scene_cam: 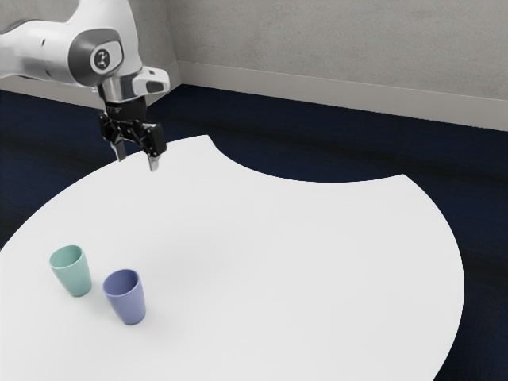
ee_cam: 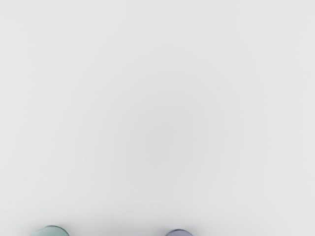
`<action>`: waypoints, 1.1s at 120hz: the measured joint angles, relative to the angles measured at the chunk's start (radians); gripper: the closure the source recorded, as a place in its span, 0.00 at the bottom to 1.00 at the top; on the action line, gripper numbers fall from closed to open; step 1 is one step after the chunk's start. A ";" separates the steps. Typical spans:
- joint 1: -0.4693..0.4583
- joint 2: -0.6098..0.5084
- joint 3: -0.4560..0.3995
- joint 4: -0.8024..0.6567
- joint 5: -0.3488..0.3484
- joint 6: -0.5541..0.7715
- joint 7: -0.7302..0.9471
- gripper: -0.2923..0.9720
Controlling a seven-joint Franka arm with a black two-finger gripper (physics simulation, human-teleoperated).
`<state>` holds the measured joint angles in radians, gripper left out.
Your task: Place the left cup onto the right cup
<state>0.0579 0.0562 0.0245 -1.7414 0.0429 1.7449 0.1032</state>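
green cup: we see it upright on the white table, farthest toward the exterior view's left.
blue cup: upright, just beside the green cup at its 4 o'clock, the two not touching.
gripper: our fingers stand apart and hold nothing, above the table's far edge at the green cup's 1 o'clock, well apart from both cups.
wrist view: the rims of the green cup and blue cup show apart.

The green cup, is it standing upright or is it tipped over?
Upright. The green cup stands on its narrower base on the table, its open rim facing up, a little apart from the blue cup.
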 joint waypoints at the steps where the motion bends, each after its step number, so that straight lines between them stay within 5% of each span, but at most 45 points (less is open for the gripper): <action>1: 0.001 -0.001 0.000 -0.003 0.000 0.002 0.000 0.23; 132: 0.050 -0.084 0.002 -0.279 0.009 0.188 0.012 0.23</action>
<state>0.1081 -0.0279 0.0265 -2.0206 0.0518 1.9327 0.1157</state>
